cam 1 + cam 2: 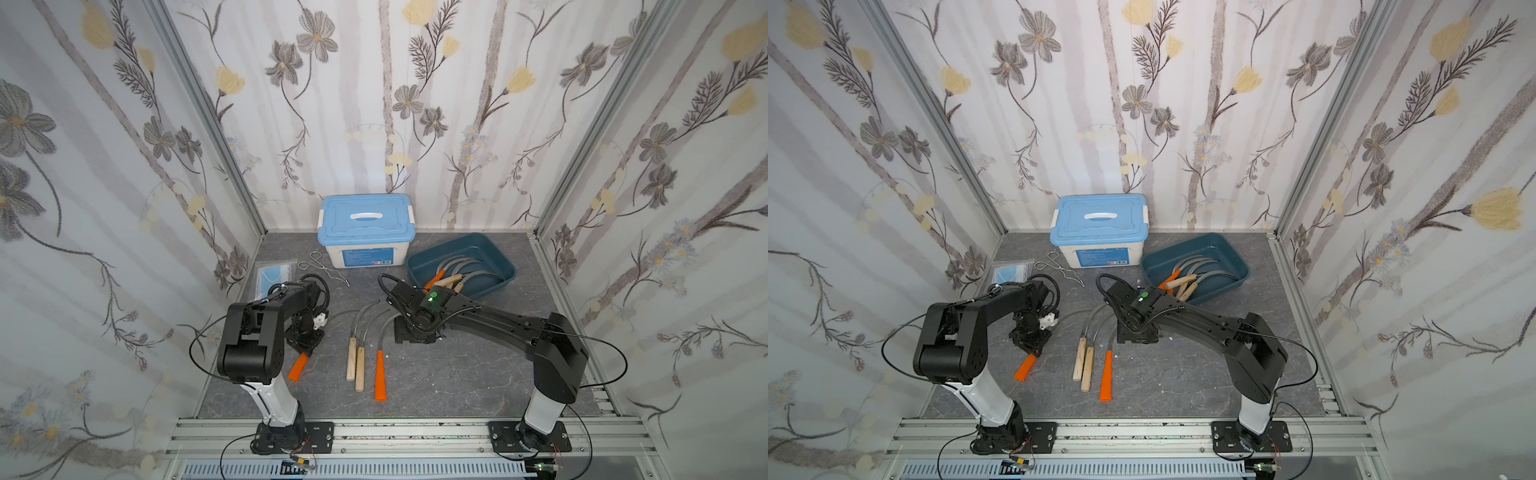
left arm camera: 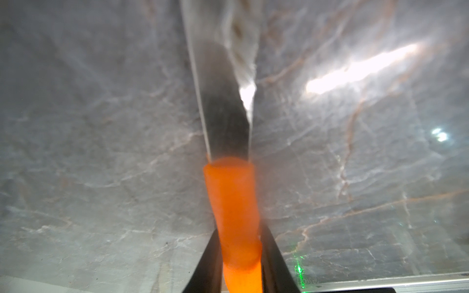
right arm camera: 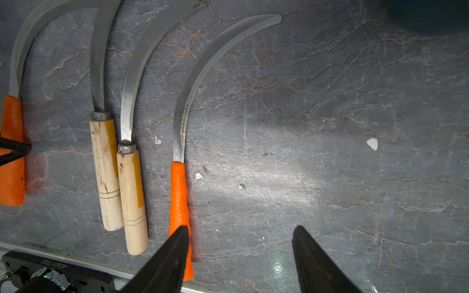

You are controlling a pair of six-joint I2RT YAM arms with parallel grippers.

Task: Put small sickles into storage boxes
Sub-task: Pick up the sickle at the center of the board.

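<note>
Nearest the front, three loose sickles (image 1: 360, 368) lie side by side, handles forward and blades curving away, and the right gripper (image 3: 241, 228) hangs open and empty just beside the orange one (image 3: 179, 197). Left of them the left gripper (image 2: 239, 228) is clenched on the orange handle of a fourth sickle (image 1: 299, 368) (lifted or not, I cannot tell), its long axis also front to back. The tray (image 1: 440, 248), holding several sickles (image 1: 451, 280), sits far back and right, beyond the right arm (image 1: 498, 324), which is nearer it.
</note>
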